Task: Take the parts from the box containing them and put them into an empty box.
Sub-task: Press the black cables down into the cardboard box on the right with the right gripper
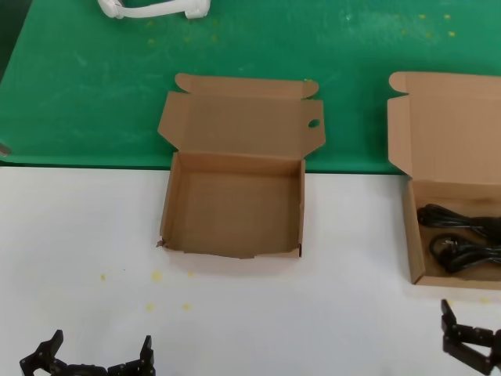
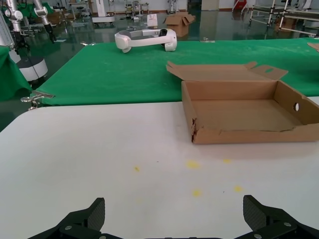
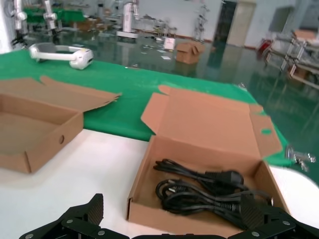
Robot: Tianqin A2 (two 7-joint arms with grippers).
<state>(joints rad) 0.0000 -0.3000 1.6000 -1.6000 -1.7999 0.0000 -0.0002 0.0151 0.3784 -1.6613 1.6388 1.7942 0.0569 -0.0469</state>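
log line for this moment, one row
stage: pre-grasp | cords: in right box | holed box: empty | left hand: open, low | right hand: open, near cords

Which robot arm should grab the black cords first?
Probably the right. The right end effector waits open just in front of the box with the cords; the left end effector sits far off.

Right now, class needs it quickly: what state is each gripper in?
Left gripper: open, holding nothing, low over the white table.
Right gripper: open, holding nothing, near the box of black cords.
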